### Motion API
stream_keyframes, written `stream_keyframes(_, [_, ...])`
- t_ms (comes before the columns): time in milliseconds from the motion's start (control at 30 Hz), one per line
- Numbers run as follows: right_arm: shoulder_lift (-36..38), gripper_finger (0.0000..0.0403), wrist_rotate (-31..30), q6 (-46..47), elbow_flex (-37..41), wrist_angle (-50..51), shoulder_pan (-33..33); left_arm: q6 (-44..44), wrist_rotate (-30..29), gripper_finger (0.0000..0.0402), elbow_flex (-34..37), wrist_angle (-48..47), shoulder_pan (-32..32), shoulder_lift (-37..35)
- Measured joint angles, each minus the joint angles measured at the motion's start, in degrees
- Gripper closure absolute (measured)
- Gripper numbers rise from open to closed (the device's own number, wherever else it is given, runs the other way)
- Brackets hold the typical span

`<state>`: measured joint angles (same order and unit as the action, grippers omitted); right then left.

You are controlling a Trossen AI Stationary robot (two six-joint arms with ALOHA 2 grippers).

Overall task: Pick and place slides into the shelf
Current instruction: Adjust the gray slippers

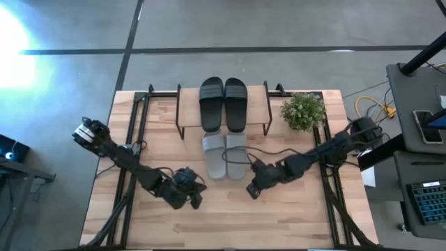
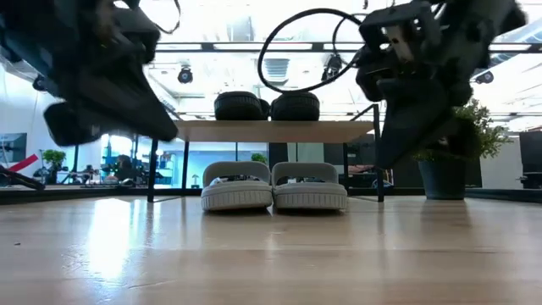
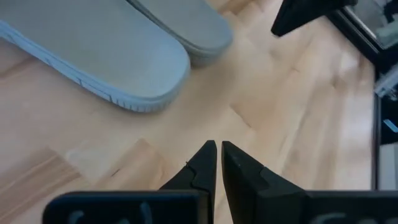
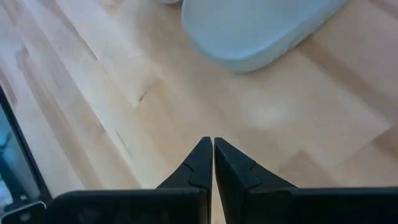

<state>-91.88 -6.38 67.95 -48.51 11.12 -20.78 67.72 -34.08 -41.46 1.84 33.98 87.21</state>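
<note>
Two black slides (image 1: 223, 103) lie side by side, soles down, on the shelf's wooden top board (image 2: 271, 130). Two light grey slides (image 1: 224, 155) rest on the tabletop below the board, their near ends sticking out in front of the shelf (image 2: 273, 188). My left gripper (image 1: 195, 199) hangs shut above the table, near and left of the grey pair (image 3: 112, 56). My right gripper (image 1: 252, 189) hangs shut near and right of it, just short of a grey slide's near end (image 4: 261, 28). Neither gripper holds anything.
A potted plant (image 1: 303, 111) stands at the shelf's right end. Black cables (image 1: 240, 155) loop over the table by my right arm. Bare wood lies between both grippers and the table's near edge (image 1: 223, 223).
</note>
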Motion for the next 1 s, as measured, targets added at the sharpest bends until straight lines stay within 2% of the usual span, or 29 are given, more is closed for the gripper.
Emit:
stream_keyframes(100, [-0.98, 0.0394, -2.67, 0.37, 0.00, -3.60, -2.84, -2.56, -0.78, 0.0392, 0.56, 0.51, 2.00, -2.10])
stream_keyframes(233, [-3.91, 0.0394, -2.69, -3.23, -0.16, -8.77, -3.81, -5.93, -2.72, 0.0392, 1.07, -0.04, 5.54, -4.58])
stream_keyframes(433, [-9.25, 0.0394, -4.27, -6.71, -2.71, -8.38, -2.74, -6.28, -6.56, 0.0392, 1.61, -3.76, 9.42, -7.52])
stream_keyframes(533, [-11.23, 0.0394, -4.60, -6.96, -4.08, -8.59, -1.97, -6.87, -8.50, 0.0392, 1.63, -4.48, 9.61, -8.63])
stream_keyframes(700, [-13.27, 0.0394, -8.38, -9.43, -6.75, -8.32, -0.61, -8.04, -8.48, 0.0392, 1.63, -4.41, 9.63, -10.26])
stream_keyframes(900, [-15.26, 0.0394, -9.91, -12.88, -9.32, -7.56, 2.30, -8.55, -8.46, 0.0391, 1.64, -4.38, 9.61, -10.55])
stream_keyframes(1000, [-15.19, 0.0394, -12.98, -12.70, -9.31, -5.19, 3.84, -8.54, -8.46, 0.0391, 1.63, -4.32, 9.61, -10.51])
